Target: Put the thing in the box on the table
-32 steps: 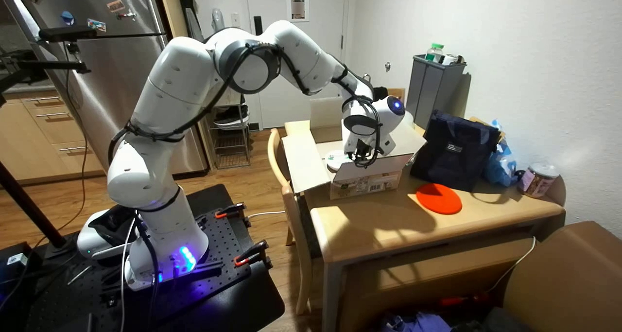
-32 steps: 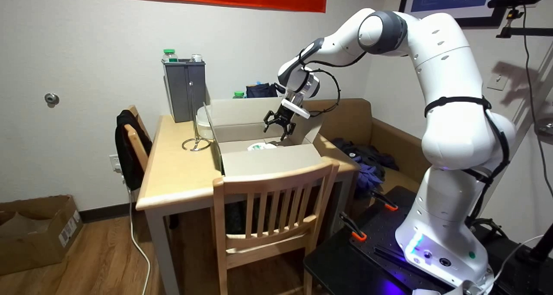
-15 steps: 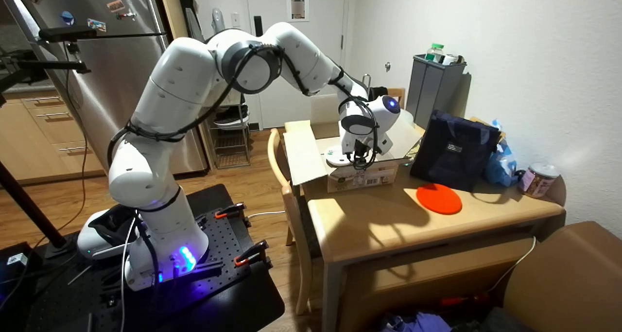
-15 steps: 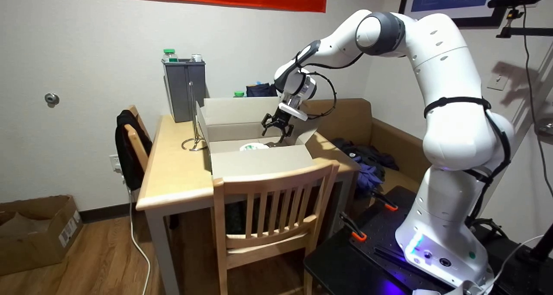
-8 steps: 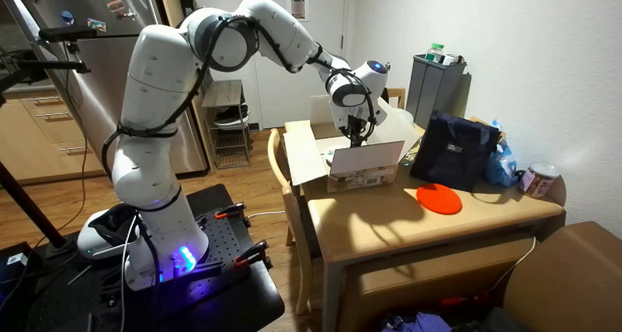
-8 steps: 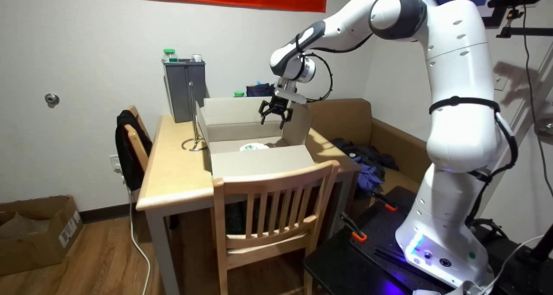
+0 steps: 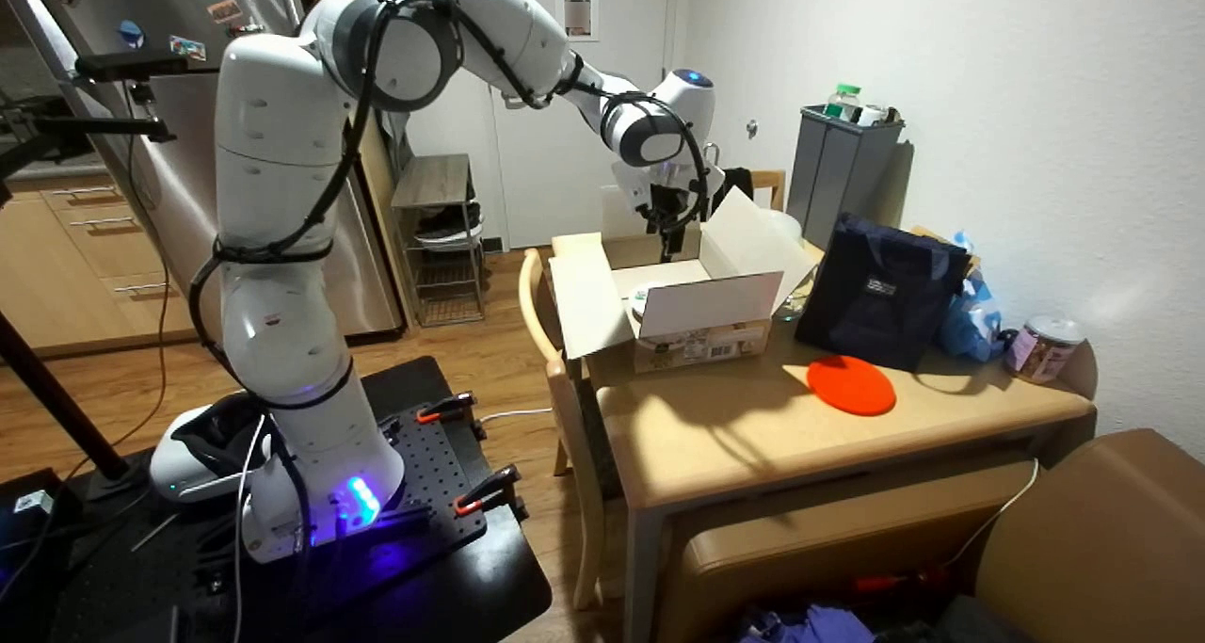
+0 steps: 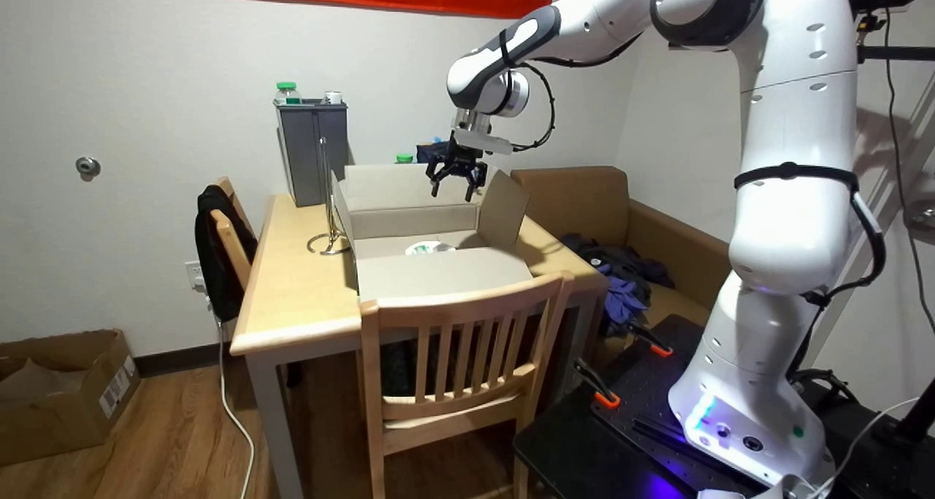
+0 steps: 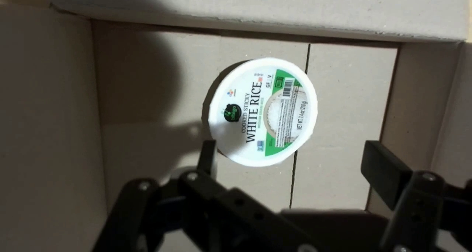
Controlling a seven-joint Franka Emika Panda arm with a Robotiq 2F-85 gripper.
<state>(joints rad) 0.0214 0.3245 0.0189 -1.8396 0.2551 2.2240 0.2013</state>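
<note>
The thing is a round white rice tub (image 9: 262,113) with a green and white lid label. It lies flat, lid up, on the floor of the open white box (image 7: 703,342). It also shows in both exterior views (image 8: 429,248) (image 7: 639,301), partly hidden by flaps. The box's flaps (image 8: 445,272) are folded outward, and it stands on the light wooden table (image 8: 299,287). My black gripper (image 8: 453,191) is open and empty above the box, with its fingers apart in the wrist view (image 9: 293,156). The tub lies below, apart from the fingers.
A wooden chair (image 8: 467,302) stands against the table by the box. A dark bag (image 7: 880,295), a red disc (image 7: 850,385) and a jar (image 7: 1043,346) are on the table. A metal stand (image 8: 330,243) is beside the box.
My gripper has risen from inside the box to above it, staying open. The box, with the tub in it, slid a little across the table between the two oldest moments.
</note>
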